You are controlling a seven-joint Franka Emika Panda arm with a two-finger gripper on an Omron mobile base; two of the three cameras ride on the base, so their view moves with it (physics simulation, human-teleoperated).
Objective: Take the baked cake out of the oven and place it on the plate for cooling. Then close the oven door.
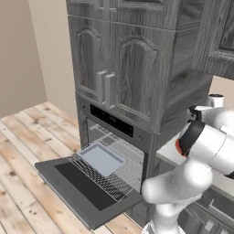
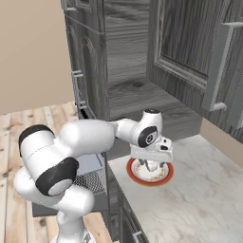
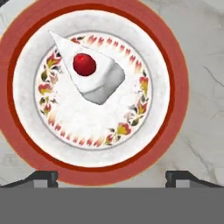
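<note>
Marble counter beside grey wood cabinets, plank floor below. Cake lies on the plate, up toward 11 o'clock of the patterned centre in the hand view, cherry on top, touching nothing but the plate. Gripper hangs right above the plate, fingers spread wide and empty, fingertips well apart at 7 and 5 o'clock of the rim, so the cake looks released. In the right base view the gripper sits over the plate on the counter.

Judgement: first part done, cake out and plated. Left to do: oven door lies flat open at 7 o'clock of the oven, rack pulled out with a grey tray on it; door needs closing.

No readable brand, label or writing; the dark control strip is too small to read.
</note>
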